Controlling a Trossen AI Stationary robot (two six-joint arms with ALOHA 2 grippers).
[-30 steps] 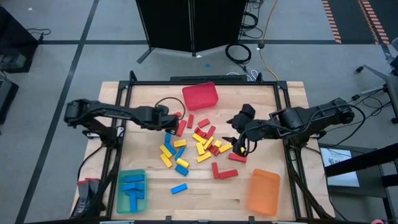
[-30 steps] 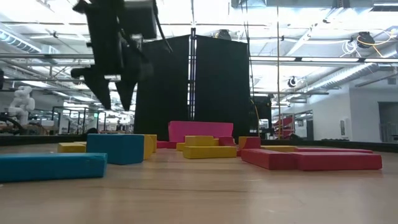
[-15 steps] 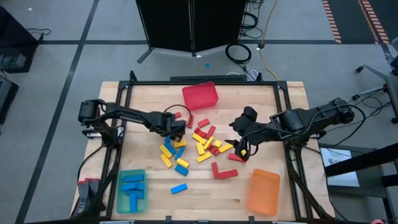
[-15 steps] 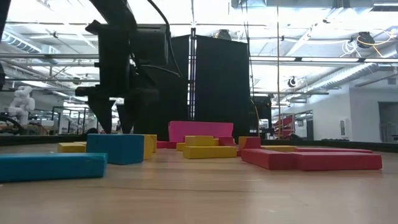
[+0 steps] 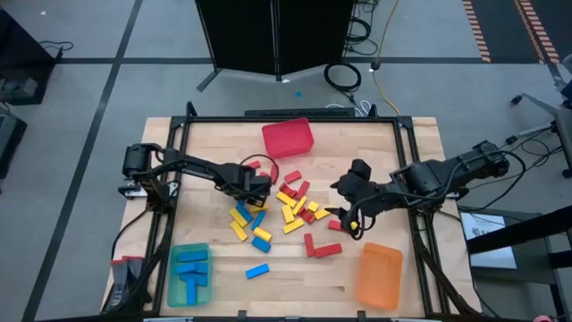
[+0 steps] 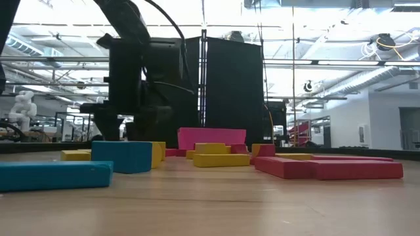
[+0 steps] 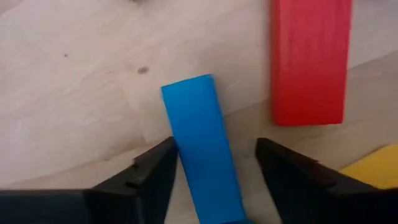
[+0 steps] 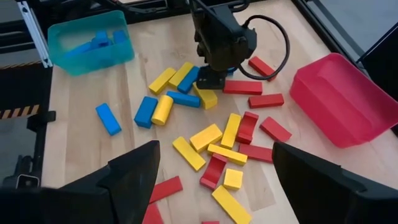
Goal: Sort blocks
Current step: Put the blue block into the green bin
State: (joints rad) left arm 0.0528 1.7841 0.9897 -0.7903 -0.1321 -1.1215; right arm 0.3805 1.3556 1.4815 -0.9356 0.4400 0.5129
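In your left wrist view, the flat blue rectangular block (image 7: 203,149) between the left pincer (image 7: 214,180) fingers runs off the frame edge. The red block (image 7: 308,59) is cut off too, and only a corner of a yellow block (image 7: 373,174) shows.

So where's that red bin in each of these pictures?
High view: red bin at the table's far edge, near the middle.
Low view: bin in the centre, behind the blocks.
Left wrist view: not in it.
Right wrist view: bin just past the blocks.
Shared landmark: the scattered blocks beside it.
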